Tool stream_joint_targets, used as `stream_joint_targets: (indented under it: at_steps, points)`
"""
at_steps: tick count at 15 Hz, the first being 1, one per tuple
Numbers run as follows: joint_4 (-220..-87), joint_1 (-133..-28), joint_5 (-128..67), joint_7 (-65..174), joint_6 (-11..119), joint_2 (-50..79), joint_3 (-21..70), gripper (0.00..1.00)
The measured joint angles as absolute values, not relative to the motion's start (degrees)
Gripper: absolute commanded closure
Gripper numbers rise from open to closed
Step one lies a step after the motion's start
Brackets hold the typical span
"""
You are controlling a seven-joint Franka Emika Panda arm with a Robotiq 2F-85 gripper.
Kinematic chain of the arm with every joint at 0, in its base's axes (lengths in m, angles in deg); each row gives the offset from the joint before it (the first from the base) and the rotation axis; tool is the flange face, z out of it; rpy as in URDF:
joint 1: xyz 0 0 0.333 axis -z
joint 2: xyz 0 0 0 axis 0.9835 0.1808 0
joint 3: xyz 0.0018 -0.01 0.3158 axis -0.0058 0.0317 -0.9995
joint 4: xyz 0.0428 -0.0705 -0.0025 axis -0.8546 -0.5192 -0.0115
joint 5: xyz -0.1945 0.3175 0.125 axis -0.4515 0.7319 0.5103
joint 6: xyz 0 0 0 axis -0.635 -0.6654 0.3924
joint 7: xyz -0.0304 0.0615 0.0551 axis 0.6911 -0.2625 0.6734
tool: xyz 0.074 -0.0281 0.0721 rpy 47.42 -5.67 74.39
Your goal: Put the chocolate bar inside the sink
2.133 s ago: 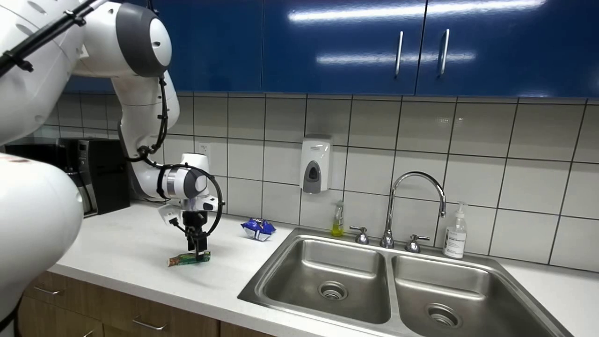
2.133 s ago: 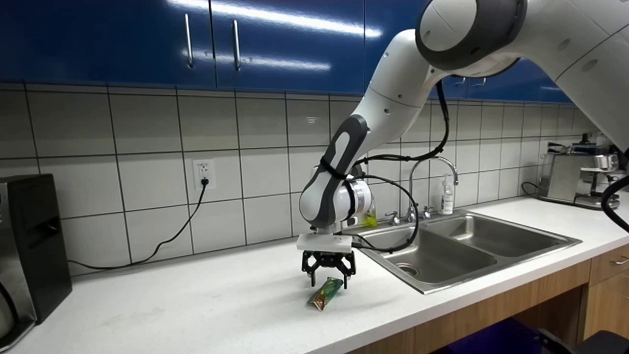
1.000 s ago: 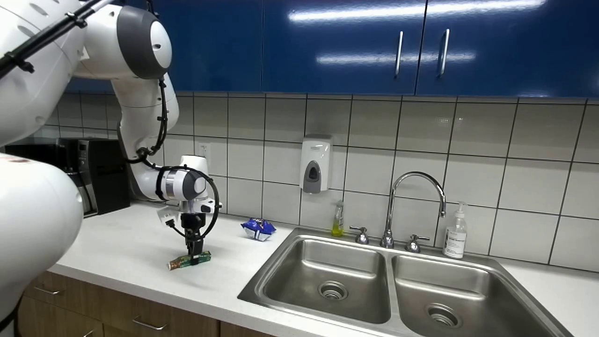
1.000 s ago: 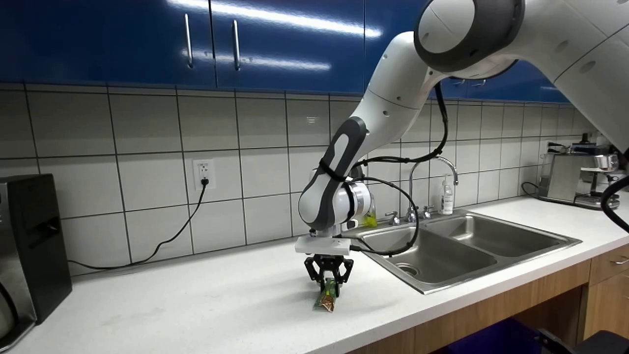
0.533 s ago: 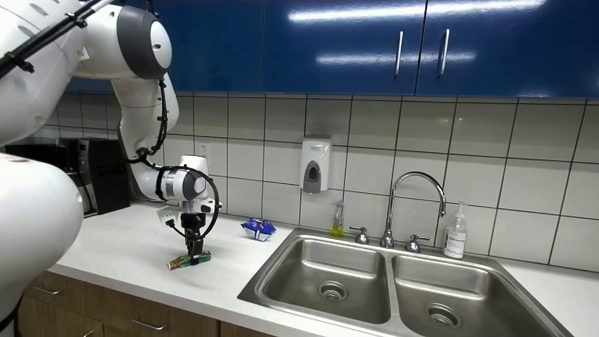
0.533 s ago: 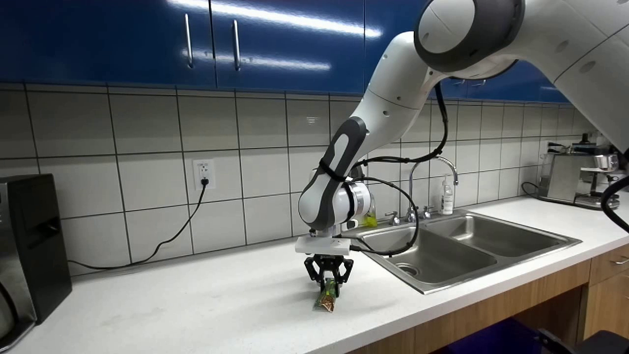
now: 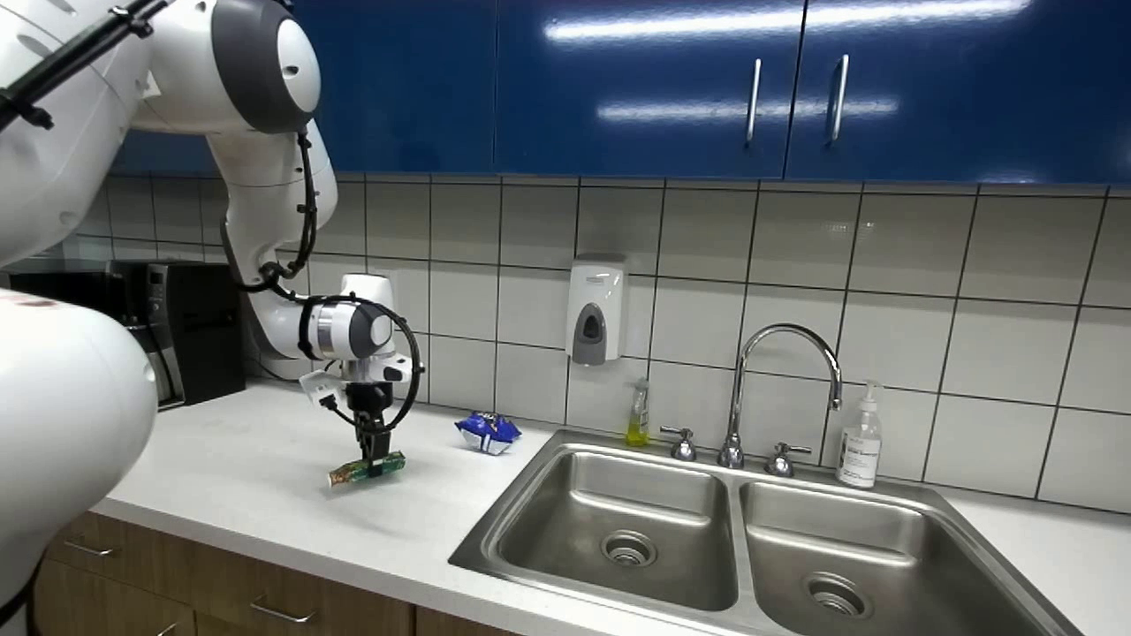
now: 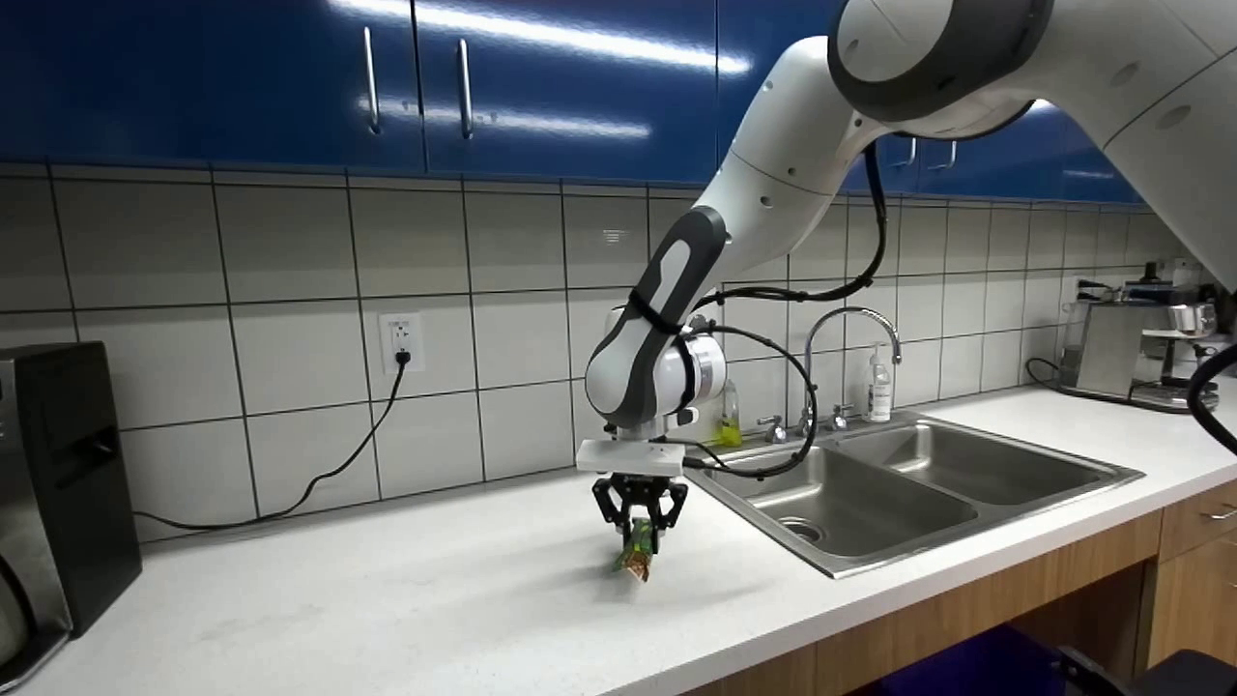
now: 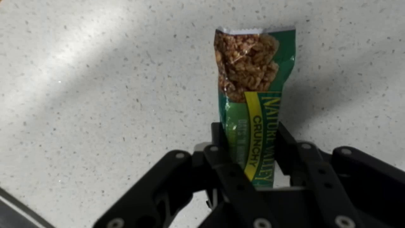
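Note:
The granola bar (image 9: 250, 79), a green wrapper with a brown granola picture at one end, is clamped across its width by my gripper (image 9: 248, 139) in the wrist view; the gripper's body covers its near end. In an exterior view the bar (image 7: 350, 473) hangs slightly tilted just above the counter, its brown end lower. Another exterior view has the bar (image 8: 636, 561) end-on between the fingertips of my gripper (image 8: 641, 539). The steel sink (image 7: 740, 548), with two basins, lies to the right of the gripper in both exterior views.
Between gripper and sink, near the wall, lies a blue packet (image 7: 489, 433). A curved faucet (image 7: 736, 415), a yellow soap bottle (image 7: 638, 415) and a white pump bottle (image 7: 860, 446) line the sink's back edge. A black appliance (image 7: 199, 331) stands far left.
The gripper closed on the bar between two seconds and one second ago. Since half a second ago, gripper and bar have risen a little off the counter.

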State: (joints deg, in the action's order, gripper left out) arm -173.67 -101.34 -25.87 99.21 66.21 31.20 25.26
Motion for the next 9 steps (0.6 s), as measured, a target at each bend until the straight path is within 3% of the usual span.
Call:
stream_joint_targets:
  at_steps: [9]
  points:
    - [-175.0, -101.0, -28.8, 99.3, 64.8, 26.2, 26.2, 0.84]
